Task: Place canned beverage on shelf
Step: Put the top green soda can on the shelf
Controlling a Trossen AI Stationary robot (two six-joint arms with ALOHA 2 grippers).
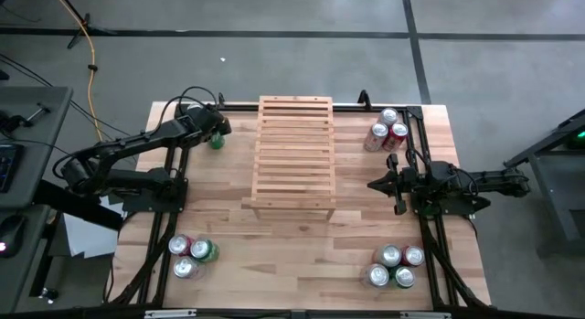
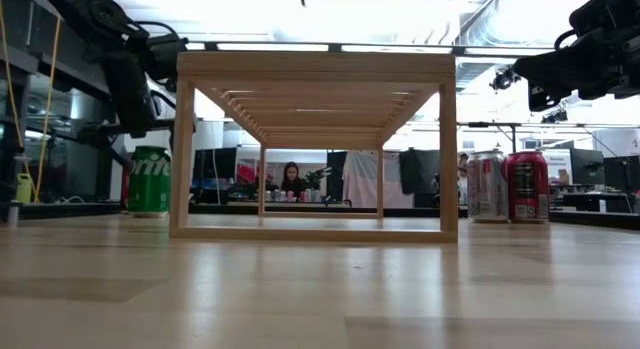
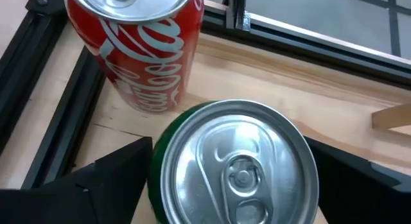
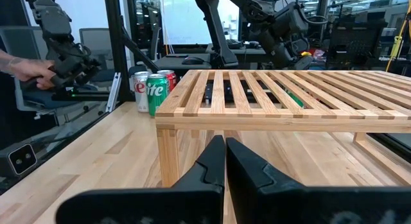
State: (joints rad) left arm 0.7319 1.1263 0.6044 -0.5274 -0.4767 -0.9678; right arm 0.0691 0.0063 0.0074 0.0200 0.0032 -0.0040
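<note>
A green canned beverage (image 3: 237, 166) stands upright on the table's far left corner (image 1: 217, 142), beside a red can (image 3: 138, 44). My left gripper (image 3: 230, 147) hangs over it (image 1: 217, 129), open, slanting down, one finger on each side of the green can's wall. The shelf (image 1: 294, 154), a light wooden slatted rack, stands on its legs in the middle of the table with nothing on it. My right gripper (image 4: 225, 153) waits shut at the table's right side (image 1: 395, 184), pointing level toward the shelf. My left gripper comes at the green can slanting down from above, with the can's upper wall (image 3: 157, 185) between its two fingers (image 3: 109, 179). The can stands upright on the table. Whether the fingers touch its wall, I cannot tell.
Clusters of cans stand at the far right (image 1: 387, 132), near left (image 1: 192, 255) and near right (image 1: 395, 266) corners. Black frame rails (image 1: 416, 154) run along the table's edges. A person's hand (image 4: 26, 70) shows beyond the table's near side.
</note>
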